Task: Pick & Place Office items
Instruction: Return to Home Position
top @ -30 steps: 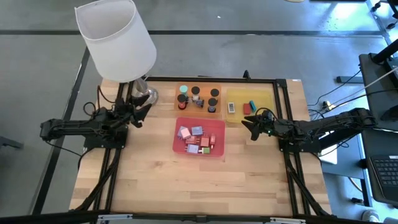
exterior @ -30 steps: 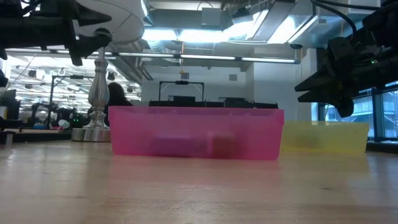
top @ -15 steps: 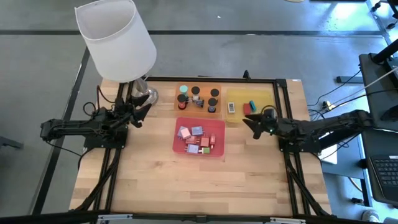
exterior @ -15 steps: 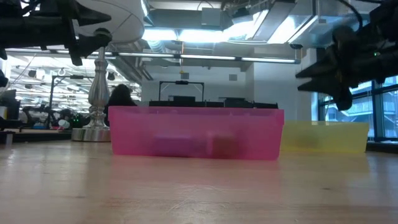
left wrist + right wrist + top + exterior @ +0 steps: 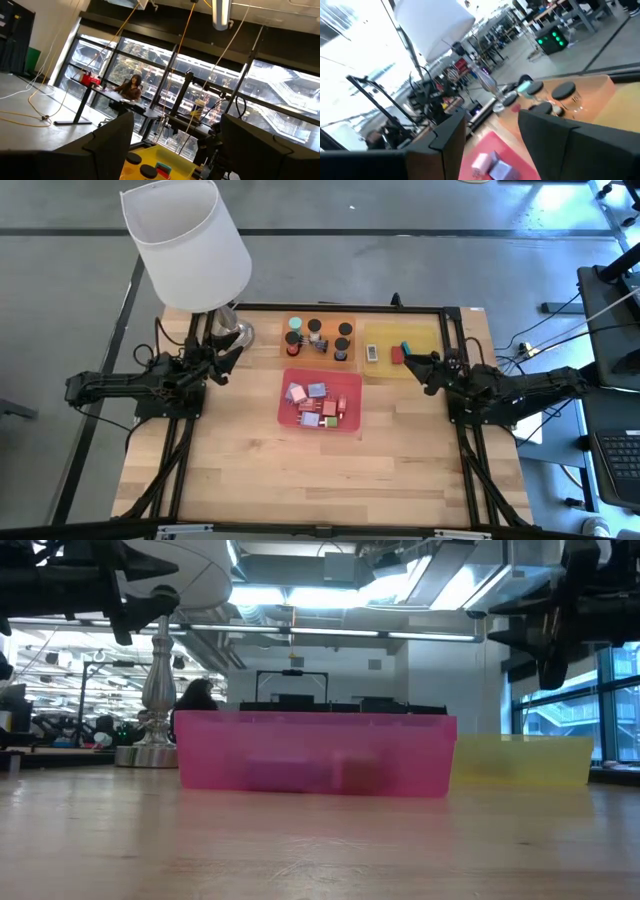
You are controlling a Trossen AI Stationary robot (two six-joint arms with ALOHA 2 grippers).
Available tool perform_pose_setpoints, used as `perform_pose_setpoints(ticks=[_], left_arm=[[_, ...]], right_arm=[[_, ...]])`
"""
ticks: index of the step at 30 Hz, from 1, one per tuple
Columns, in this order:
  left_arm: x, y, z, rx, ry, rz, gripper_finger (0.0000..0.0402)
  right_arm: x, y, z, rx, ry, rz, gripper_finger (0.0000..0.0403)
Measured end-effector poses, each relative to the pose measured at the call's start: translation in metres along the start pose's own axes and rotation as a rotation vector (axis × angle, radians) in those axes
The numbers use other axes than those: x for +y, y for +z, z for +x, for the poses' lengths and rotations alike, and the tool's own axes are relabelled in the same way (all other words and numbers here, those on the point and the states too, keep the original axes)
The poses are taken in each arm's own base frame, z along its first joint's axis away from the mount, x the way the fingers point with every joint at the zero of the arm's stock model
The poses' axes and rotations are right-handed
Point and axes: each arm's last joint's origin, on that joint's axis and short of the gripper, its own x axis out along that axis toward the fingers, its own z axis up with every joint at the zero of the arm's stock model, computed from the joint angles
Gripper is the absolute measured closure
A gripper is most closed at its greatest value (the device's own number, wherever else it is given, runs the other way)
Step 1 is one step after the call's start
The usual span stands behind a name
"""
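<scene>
The office items lie sorted in three trays. Short black cylinders (image 5: 315,326) stand in the orange tray (image 5: 350,320). A white rectangle (image 5: 371,353), a red piece (image 5: 397,354) and a teal piece (image 5: 407,347) lie in the yellow tray (image 5: 385,330). Pink, lavender, red and green blocks (image 5: 318,404) fill the red tray (image 5: 285,418). My right gripper (image 5: 420,372) hangs open in the air over the yellow tray's near right corner. My left gripper (image 5: 225,367) waits open by the lamp's base, holding nothing.
A white-shaded lamp (image 5: 190,242) stands at the far left corner, its metal base (image 5: 232,332) just beyond my left gripper. In the low view the red tray (image 5: 315,752) and the yellow tray (image 5: 520,760) stand side by side. Bare wood fills the table's near half (image 5: 320,480).
My right gripper has risen and moved toward the far right, from beside the red tray's right end to over the yellow tray's near right corner. It has stayed open and empty. The left arm and the items have kept still.
</scene>
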Motion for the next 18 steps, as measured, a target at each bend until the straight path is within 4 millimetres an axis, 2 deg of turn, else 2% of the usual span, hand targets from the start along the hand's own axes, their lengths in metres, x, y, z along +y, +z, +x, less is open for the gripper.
perform_pose_setpoints(ticks=[18], left_arm=[[0.0,0.0,0.0,0.0,0.0,0.0,0.0107]], right_arm=[[0.0015,0.0049,-0.0032,-0.036,0.028,0.027,0.022]])
